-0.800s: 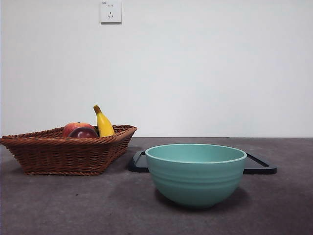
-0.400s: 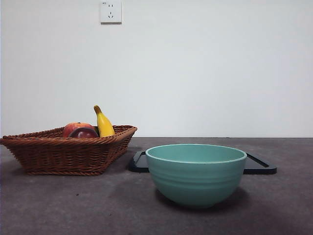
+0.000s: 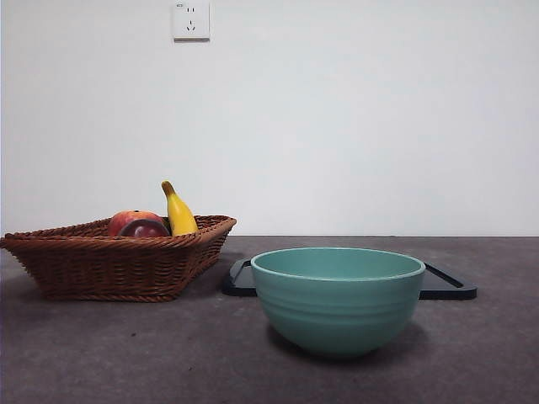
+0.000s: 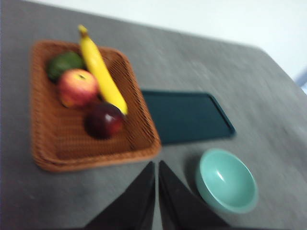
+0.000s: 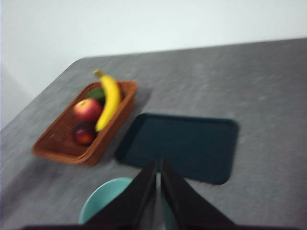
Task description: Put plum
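The dark maroon plum (image 3: 145, 228) (image 4: 104, 120) (image 5: 84, 133) lies in a brown wicker basket (image 3: 118, 261) (image 4: 45, 139) (image 5: 60, 143), beside a red-orange fruit (image 4: 77, 87) and a yellow banana (image 4: 100, 72). My left gripper (image 4: 157, 165) hangs shut high above the table, on the near side of the basket and a teal bowl (image 4: 226, 187). My right gripper (image 5: 158, 163) is also shut and held high, well short of the near edge of a dark tray (image 5: 184, 143). Neither gripper shows in the front view.
The teal bowl (image 3: 337, 296) stands at the front of the table, with the flat dark tray (image 3: 446, 284) (image 4: 184, 115) behind it. A green fruit (image 4: 64, 62) lies at the basket's far corner. A wall socket (image 3: 190, 18) is on the white wall behind.
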`<control>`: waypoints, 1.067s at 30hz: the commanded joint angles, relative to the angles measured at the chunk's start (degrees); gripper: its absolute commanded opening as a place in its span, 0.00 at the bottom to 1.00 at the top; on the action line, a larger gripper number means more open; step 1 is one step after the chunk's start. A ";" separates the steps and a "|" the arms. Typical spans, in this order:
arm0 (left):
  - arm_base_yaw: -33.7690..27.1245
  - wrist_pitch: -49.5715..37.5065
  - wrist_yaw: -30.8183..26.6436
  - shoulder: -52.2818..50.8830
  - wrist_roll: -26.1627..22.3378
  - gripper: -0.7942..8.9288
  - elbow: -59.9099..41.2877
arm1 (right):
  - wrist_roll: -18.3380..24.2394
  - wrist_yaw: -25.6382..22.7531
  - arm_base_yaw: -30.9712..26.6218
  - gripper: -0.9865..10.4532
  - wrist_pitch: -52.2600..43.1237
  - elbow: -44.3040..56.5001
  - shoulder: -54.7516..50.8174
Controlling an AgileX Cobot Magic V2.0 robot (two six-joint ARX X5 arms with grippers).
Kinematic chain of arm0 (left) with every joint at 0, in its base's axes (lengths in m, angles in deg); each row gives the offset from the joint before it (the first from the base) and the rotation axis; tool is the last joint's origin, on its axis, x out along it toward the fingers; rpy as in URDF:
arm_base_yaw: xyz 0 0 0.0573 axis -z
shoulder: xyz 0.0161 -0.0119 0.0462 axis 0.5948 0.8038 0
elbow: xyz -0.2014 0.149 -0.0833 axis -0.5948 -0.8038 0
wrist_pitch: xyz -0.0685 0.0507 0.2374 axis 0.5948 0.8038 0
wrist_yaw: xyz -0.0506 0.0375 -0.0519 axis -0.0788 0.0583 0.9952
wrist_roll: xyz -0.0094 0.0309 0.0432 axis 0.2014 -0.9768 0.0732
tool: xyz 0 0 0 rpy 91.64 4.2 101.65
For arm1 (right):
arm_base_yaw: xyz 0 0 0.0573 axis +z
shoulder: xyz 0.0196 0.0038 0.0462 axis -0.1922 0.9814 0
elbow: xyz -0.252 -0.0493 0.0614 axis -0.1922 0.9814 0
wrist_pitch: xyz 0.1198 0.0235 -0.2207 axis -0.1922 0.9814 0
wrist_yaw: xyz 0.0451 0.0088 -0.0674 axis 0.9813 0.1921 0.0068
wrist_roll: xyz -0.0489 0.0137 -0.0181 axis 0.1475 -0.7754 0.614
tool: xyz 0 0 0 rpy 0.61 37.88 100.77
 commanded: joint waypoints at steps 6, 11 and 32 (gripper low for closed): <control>1.75 9.97 5.40 6.80 -10.82 0.09 7.91 | 5.57 5.92 4.85 0.09 11.08 -6.43 7.32; 2.82 14.45 5.77 8.00 -13.84 0.09 9.60 | 9.31 6.64 8.22 0.09 17.38 -6.69 9.99; 3.08 16.65 5.75 8.00 -14.03 0.47 9.60 | 11.17 6.60 11.32 0.38 19.71 -6.69 11.30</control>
